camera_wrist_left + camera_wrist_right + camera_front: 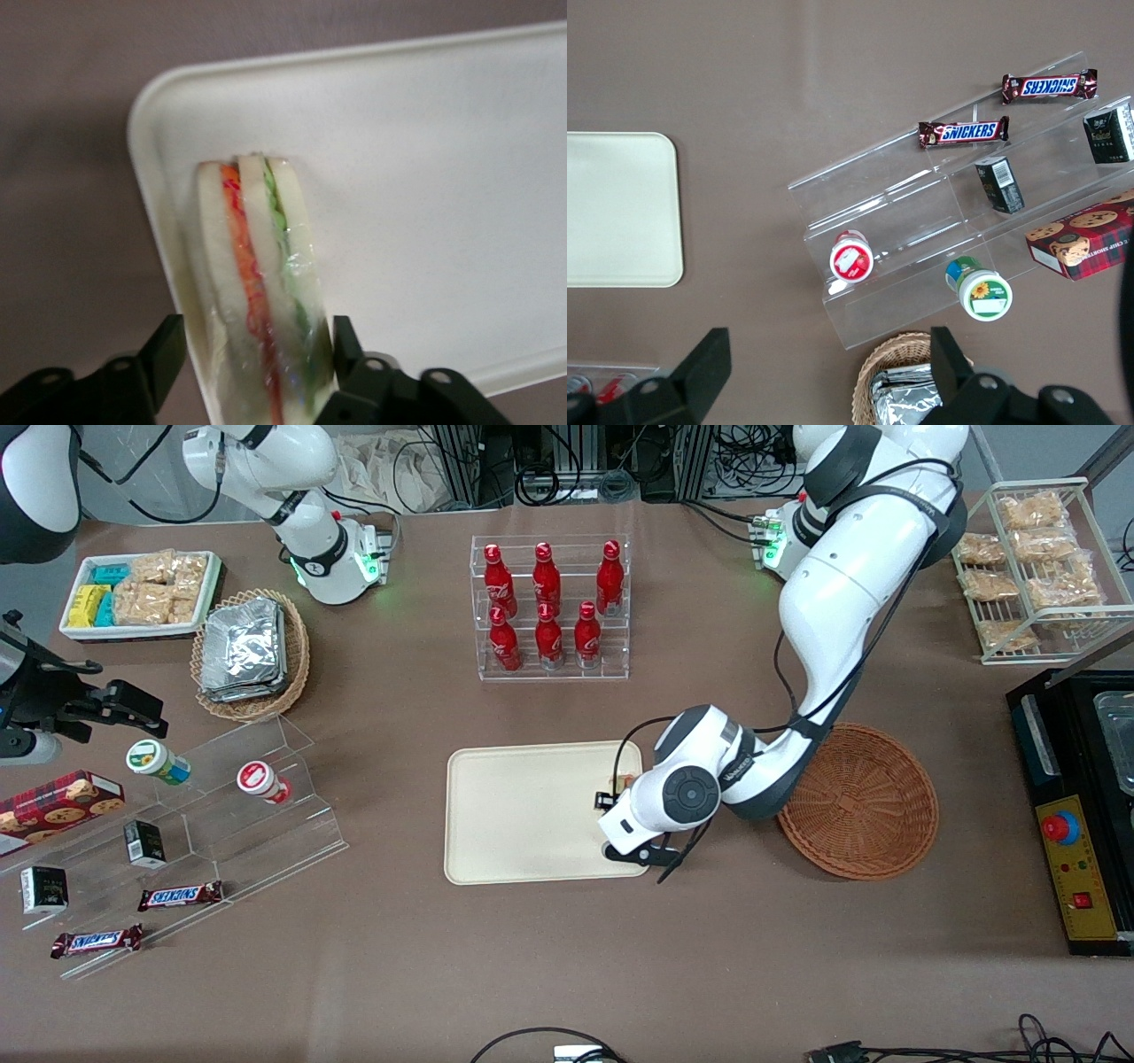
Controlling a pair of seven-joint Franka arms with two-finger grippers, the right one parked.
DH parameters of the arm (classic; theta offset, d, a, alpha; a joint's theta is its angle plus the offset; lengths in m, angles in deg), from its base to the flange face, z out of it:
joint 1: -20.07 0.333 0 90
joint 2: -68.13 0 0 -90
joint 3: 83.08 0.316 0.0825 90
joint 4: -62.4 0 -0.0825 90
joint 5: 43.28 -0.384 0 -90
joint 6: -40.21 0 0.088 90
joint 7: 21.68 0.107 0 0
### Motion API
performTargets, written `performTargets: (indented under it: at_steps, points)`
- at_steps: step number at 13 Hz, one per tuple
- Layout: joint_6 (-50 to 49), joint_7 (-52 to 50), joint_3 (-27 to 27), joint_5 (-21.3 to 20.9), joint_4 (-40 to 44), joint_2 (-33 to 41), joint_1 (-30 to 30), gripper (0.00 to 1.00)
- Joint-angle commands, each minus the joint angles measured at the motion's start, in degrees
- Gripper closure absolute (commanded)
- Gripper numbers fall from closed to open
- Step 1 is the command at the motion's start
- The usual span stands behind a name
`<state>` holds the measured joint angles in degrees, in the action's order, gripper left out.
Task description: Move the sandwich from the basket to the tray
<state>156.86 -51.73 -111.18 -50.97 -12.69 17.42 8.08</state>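
The gripper [252,354] sits over the tray [523,815] at its end toward the basket [864,802], with the sandwich [261,292] standing on edge between its two fingers [164,350]. In the wrist view a thin gap shows on one side between finger and bread, while the other finger looks close to or touching the wrap, so I cannot say for sure whether the fingers have let go or grip lightly; I judge them about released. The sandwich stands inside the tray, just beside the rim near a rounded corner, and the basket on the table looks empty. The main risk is that the wedge is narrow and upright: if the gripper lifts with one finger sticking to the clear wrap, it could drag the sandwich up or tip it over. Since it stands so near the rim, a tip toward that side could roll it over the low edge onto the table. A sideways drift during the lift would do the same. A straight rise with the fingers well apart seems the safe course. In the front view the wrist hides most of the sandwich.
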Motion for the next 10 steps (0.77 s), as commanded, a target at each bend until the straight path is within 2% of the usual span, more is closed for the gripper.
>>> performTargets:
  at_steps: [1,4,8,10]
  points:
    - [-9.3,-1.07,0.07,-0.75,-0.67,8.23,3.63,0.0]
    - [-19.94,0.94,0.07,-0.66,-0.67,16.84,9.95,0.0]
    - [-32.96,17.35,0.07,-1.88,-2.15,27.74,21.27,0.0]
    - [-33.68,24.82,-0.11,-1.81,-4.44,32.66,26.56,0.0]
